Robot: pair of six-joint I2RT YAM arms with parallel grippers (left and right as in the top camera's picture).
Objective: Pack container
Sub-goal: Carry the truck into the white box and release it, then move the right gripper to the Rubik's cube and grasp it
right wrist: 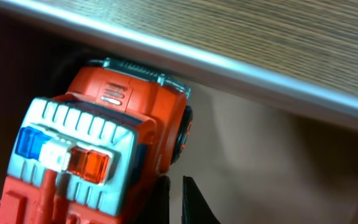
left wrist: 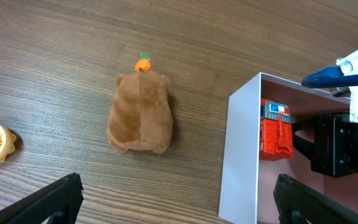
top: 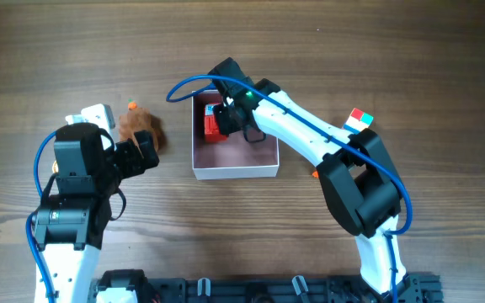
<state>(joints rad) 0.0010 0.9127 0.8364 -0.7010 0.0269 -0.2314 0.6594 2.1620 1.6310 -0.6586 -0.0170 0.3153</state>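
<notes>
Dark wood-grain counter, and at its middle the container [top: 234,171] — thin white walls, pink floor, probably light and slightly flexible, apt to skid if nudged; a wall rim looks the place to pinch it. A red toy truck [right wrist: 98,155] sits in its far-left corner. The right gripper [right wrist: 174,202] is inside beside the truck, tips nearly together, nothing between them (as far as shows). The left gripper [left wrist: 178,186] hangs wide and empty left of the box, near a brown plush [left wrist: 138,112]

A brown plush toy [left wrist: 140,113] lies on the wooden surface [left wrist: 55,50], apart from the container [left wrist: 241,155]. Inside it, a red fire truck [left wrist: 276,127] sits against the wall nearest the plush.
</notes>
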